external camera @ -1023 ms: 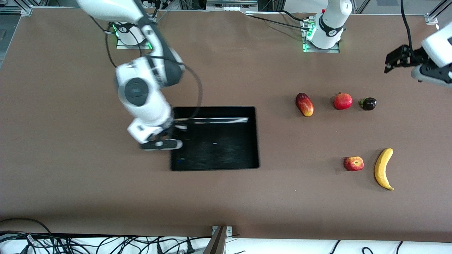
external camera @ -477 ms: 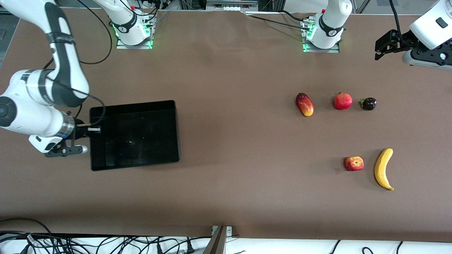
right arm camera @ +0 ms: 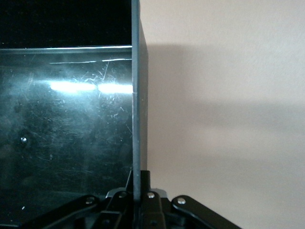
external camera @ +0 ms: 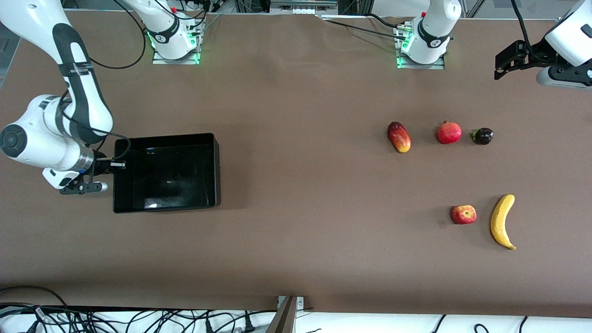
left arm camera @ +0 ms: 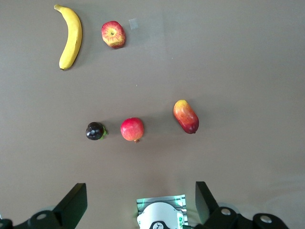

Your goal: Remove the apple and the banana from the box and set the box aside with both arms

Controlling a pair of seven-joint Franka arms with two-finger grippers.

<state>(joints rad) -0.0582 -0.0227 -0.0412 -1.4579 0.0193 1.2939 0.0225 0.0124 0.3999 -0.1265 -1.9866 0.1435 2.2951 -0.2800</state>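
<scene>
Right gripper (external camera: 115,165) clamped tight on the box (external camera: 166,172) wall at the right arm's end of the table. Whether the box rests flat or is lifted slightly, the front view does not settle. Right wrist view adds what the front cannot: the thin wall (right arm camera: 137,95) edge-on, running straight into the closed jaws, with a scuffed, glossy box floor on one side and bare table (right arm camera: 228,95) on the other.

Left gripper (external camera: 504,60) up in the air over the table's edge at the left arm's end, jaws spread wide, holding nothing; arm waiting. In the left wrist view its fingers (left arm camera: 76,202) frame all five fruits from above, plus the left arm's base (left arm camera: 160,214).

Apple (external camera: 463,214) and banana (external camera: 502,221) lie side by side, apart, toward the left arm's end, well away from the box. Farther from the camera, a row: mango (external camera: 399,137), pomegranate (external camera: 449,132), small dark fruit (external camera: 483,136). Left wrist view alone shows a small pale patch (left arm camera: 133,23) on the table beside the apple.

Small dark lettering on the arm bases, too small to read.
</scene>
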